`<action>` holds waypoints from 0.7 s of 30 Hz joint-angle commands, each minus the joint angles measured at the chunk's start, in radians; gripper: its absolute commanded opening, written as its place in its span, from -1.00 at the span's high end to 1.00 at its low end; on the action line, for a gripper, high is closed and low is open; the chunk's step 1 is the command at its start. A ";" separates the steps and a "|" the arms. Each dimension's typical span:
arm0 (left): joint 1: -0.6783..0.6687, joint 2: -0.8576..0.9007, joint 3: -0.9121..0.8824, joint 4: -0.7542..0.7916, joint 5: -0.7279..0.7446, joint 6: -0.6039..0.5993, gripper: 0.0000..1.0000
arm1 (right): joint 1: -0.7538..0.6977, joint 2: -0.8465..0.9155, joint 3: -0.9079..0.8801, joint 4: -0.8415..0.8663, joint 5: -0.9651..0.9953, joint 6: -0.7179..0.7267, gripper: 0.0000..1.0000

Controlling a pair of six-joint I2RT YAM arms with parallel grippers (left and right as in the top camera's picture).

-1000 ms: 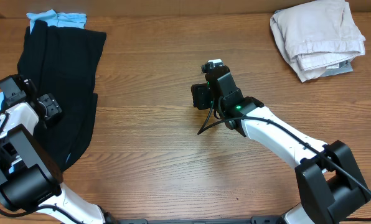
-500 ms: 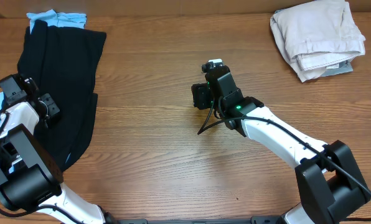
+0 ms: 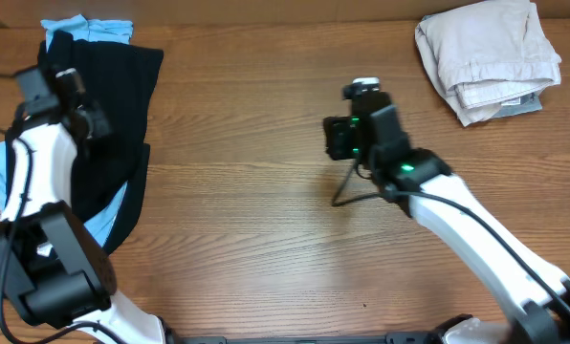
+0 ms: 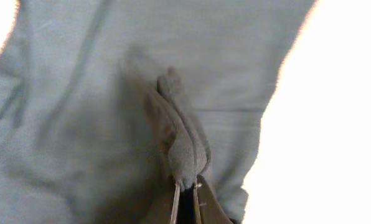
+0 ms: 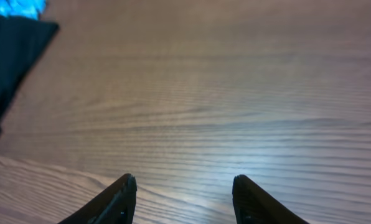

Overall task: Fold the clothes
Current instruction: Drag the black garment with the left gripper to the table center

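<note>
The black garment (image 3: 108, 96) lies spread at the table's left side, with light blue cloth (image 3: 86, 28) showing at its far end and beside its left edge. My left gripper (image 3: 86, 122) is over the garment's left part and shut on a pinched fold of it (image 4: 184, 149); the jaws stand nearly together (image 4: 185, 185). My right gripper (image 3: 347, 140) hangs open over bare wood at mid-table, nothing between its fingers (image 5: 184, 183). The right wrist view catches the black garment (image 5: 8, 59) at its far left edge.
A folded beige pile of clothes (image 3: 491, 57) sits at the back right corner. A black cable (image 3: 347, 191) runs over the right arm. Bare wooden tabletop (image 3: 247, 239) lies between the arms.
My left gripper has shut on the black garment and moved toward the far side, pulling cloth with it and baring light blue beneath. The right arm has shifted right.
</note>
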 commanded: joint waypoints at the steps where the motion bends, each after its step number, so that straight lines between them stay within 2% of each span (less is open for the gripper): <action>1: -0.135 -0.077 0.075 -0.056 0.059 -0.006 0.92 | -0.052 -0.145 0.025 -0.051 0.011 0.005 -0.07; 10: -0.492 -0.097 0.090 -0.097 0.323 -0.007 0.91 | -0.216 -0.356 0.025 -0.204 -0.004 0.061 -0.08; 15: -0.730 -0.070 0.089 -0.030 0.340 -0.022 0.92 | -0.303 -0.402 0.025 -0.255 -0.009 0.061 -0.09; 16: -0.782 -0.060 0.089 -0.004 0.339 -0.022 0.91 | -0.317 -0.404 0.025 -0.261 -0.013 0.061 -0.18; 21: -0.971 0.018 0.090 0.163 0.331 -0.022 0.89 | -0.359 -0.406 0.025 -0.283 -0.027 0.065 -0.26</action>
